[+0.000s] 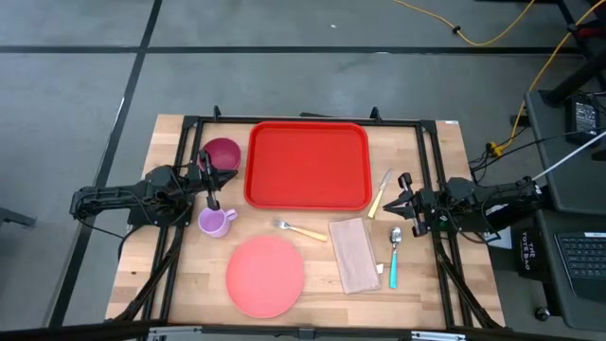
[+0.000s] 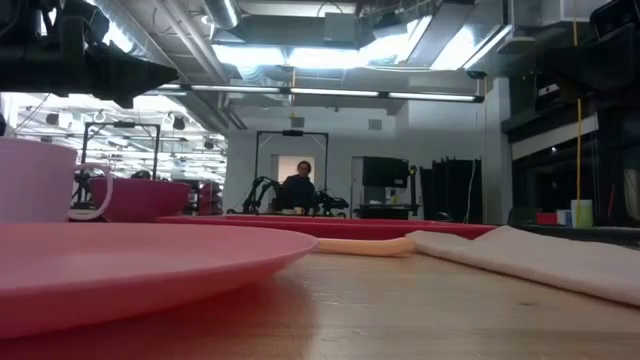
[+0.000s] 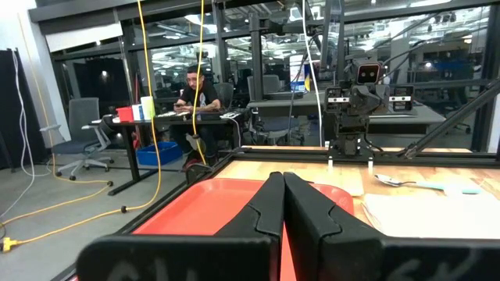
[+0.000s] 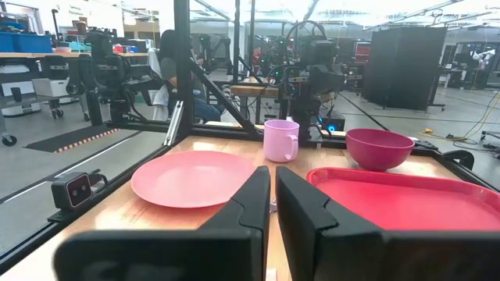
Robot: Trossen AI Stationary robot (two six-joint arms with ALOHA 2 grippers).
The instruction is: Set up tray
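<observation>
Both clenched, left claw (image 1: pixel 210 182) at nine o'clock and right claw (image 1: pixel 401 201) at three are flanking tray (image 1: pixel 308 164), no legible writing

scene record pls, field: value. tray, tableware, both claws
tray: red, empty, far centre of table
bowl: magenta, left of tray
mug: lilac, upright, near side of bowl
plate: pink, near edge, empty
fork: between tray and plate
napkin: right of plate
knife: by tray's right edge
spoon: teal handle, right of napkin
left claw: shut, empty, between bowl and mug
right claw: shut, empty, right of knife
</observation>
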